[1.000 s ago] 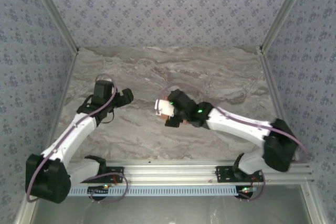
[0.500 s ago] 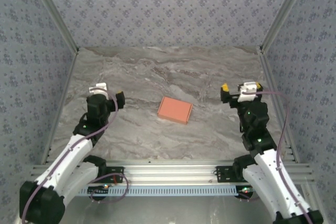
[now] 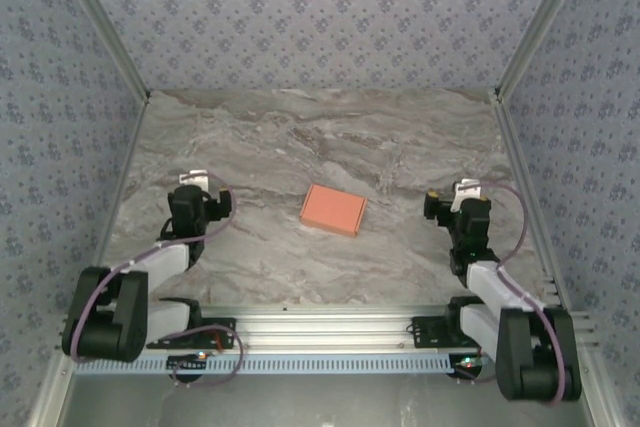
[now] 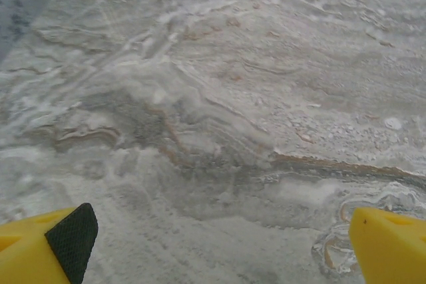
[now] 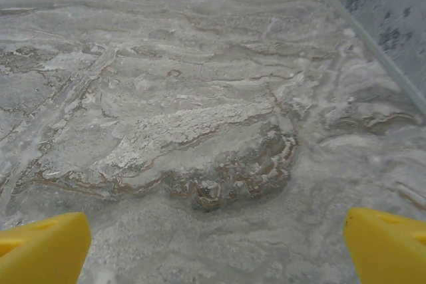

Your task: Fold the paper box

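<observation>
Marble-patterned grey tabletop lies bare on every side of the salmon-orange flat rectangular cardboard paper box, which rests slightly skewed at mid-table with all its edges free. Well to the box's left sits the left gripper and well to its right the right gripper, each arm folded low with its elbow back by the metal front rail. Both pairs of yellow fingers are spread wide over bare marble, grasping nothing.

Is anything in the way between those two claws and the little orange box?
Nothing visible is. The paper box lies mid-table. The left gripper sits off to its left and the right gripper to its right, both open, with bare marble table between each and the box.
</observation>
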`<action>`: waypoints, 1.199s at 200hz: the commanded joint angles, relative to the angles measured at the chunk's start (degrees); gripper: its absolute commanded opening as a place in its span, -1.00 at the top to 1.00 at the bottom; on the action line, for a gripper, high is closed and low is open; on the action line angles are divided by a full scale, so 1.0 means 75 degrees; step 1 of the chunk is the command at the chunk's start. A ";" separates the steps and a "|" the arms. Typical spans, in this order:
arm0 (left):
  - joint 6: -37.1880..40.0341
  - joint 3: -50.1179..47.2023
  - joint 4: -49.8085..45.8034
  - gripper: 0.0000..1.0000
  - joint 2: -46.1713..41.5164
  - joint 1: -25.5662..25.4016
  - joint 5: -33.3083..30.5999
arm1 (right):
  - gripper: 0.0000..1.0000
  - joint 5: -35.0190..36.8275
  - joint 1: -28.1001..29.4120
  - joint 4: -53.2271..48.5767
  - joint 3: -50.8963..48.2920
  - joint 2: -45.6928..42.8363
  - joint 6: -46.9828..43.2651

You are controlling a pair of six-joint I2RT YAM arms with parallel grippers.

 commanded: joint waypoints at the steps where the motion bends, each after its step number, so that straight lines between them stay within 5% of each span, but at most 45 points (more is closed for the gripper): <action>1: 0.0543 0.0282 0.1430 -0.98 0.0475 0.0075 0.0596 | -1.00 -0.0648 -0.0090 0.2067 0.0147 0.1086 0.0214; 16: 0.0852 0.0238 0.2191 -0.98 0.0940 0.0247 0.0696 | -1.00 -0.0527 -0.0056 0.2004 0.0448 0.1496 -0.0029; 36: 0.0035 -0.0023 0.4699 -0.98 0.2646 0.1213 0.1506 | -1.00 -0.0343 -0.0231 0.3067 0.0414 0.2304 -0.0029; 48: -0.0174 0.0549 0.2476 -0.99 0.2020 0.1470 0.1815 | -1.00 -0.0409 -0.0398 0.3455 0.0459 0.2862 0.0143; 57: -0.0071 0.0471 0.3426 -0.99 0.2490 0.1500 0.2237 | -1.00 -0.0348 -0.0408 0.3998 0.0427 0.3418 0.0178; 66: -0.0013 0.0687 0.2369 -0.99 0.2172 0.1504 0.2280 | -1.00 -0.0330 -0.0360 0.4559 0.0456 0.3857 0.0124; 79: 0.0007 0.0676 0.2743 -0.98 0.2347 0.1505 0.2383 | -1.00 -0.0300 -0.0274 0.3167 0.0855 0.3461 -0.0006; 240: 0.0126 0.0802 0.2374 -0.98 0.2282 0.1284 0.1927 | -1.00 -0.0368 -0.0078 0.2141 0.1586 0.3662 -0.0267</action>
